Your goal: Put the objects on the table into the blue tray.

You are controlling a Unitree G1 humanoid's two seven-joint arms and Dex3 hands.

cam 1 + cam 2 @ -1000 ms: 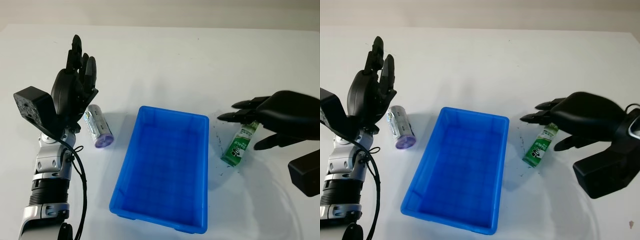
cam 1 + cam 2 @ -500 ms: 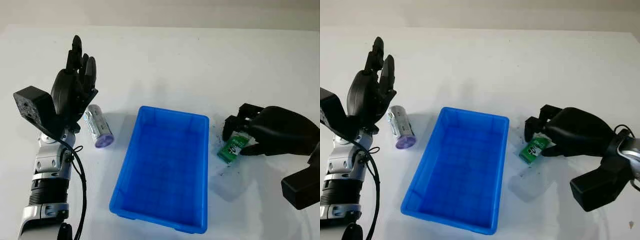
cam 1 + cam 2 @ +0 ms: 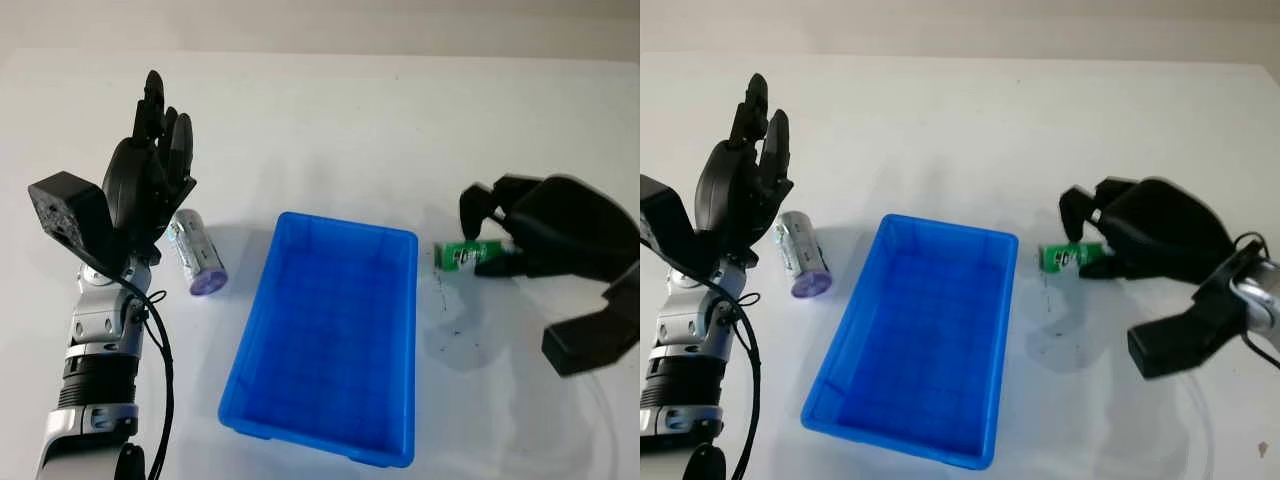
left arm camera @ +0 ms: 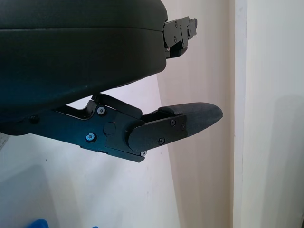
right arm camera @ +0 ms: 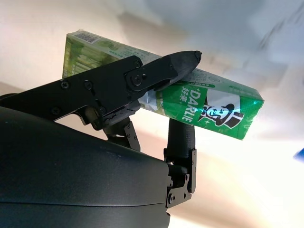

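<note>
Green carton [image 3: 462, 254] | clamped in right robot hand [image 3: 500, 235] just beside blue tray [image 3: 300, 400] | carry level over rim, release low | left robot hand [image 3: 150, 170] unclenched, raised by purple-capped cylinder [image 3: 197, 252]

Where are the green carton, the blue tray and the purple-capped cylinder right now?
green carton [image 5: 209, 107]: right wrist view, printed side, gripped by the right hand [image 3: 500, 235].
blue tray [image 3: 398, 240]: left eye view, far right rim.
purple-capped cylinder [image 3: 196, 250]: left eye view, silver body.
</note>
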